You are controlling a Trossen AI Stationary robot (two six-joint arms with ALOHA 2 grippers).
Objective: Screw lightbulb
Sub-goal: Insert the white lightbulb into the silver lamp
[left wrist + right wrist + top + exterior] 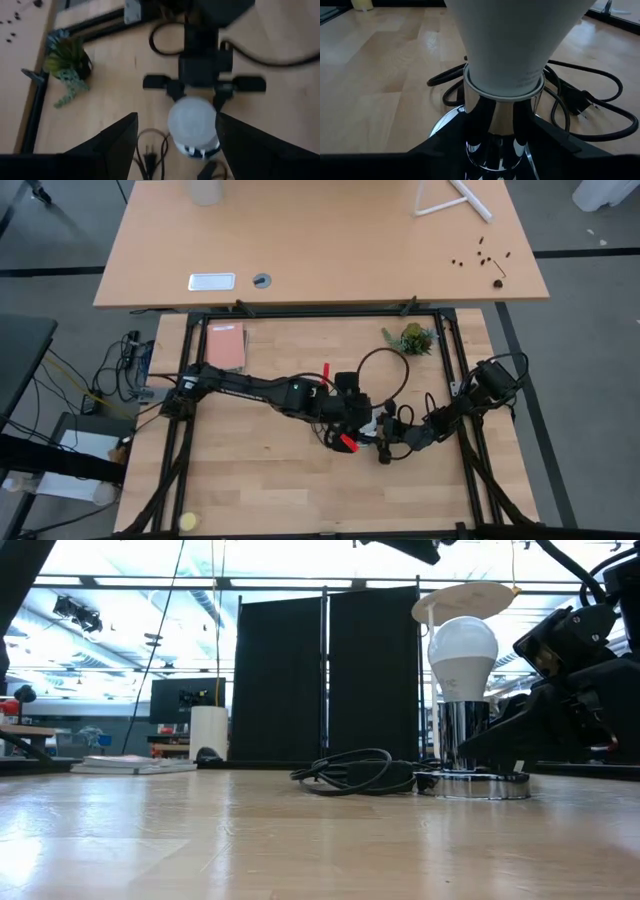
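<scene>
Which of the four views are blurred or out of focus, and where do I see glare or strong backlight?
Left wrist view: soft overall, the lightbulb looks hazy. Right wrist view: the lightbulb fills the top, the chrome socket mirrors dark streaks, the wood behind it shines. Low view: bright windows backlight the scene, so the arms appear as silhouettes. High view: even light, no glare.

small plant (413, 338), pink book (226, 346), black cord (352, 772)

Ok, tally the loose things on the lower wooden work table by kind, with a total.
White pear-shaped lightbulb: 1
Shiny silvery metal socket with black cord: 1
Small green potted plant: 1
Flat reddish-orange book: 1
Small yellow round object: 1
Total: 5
</scene>
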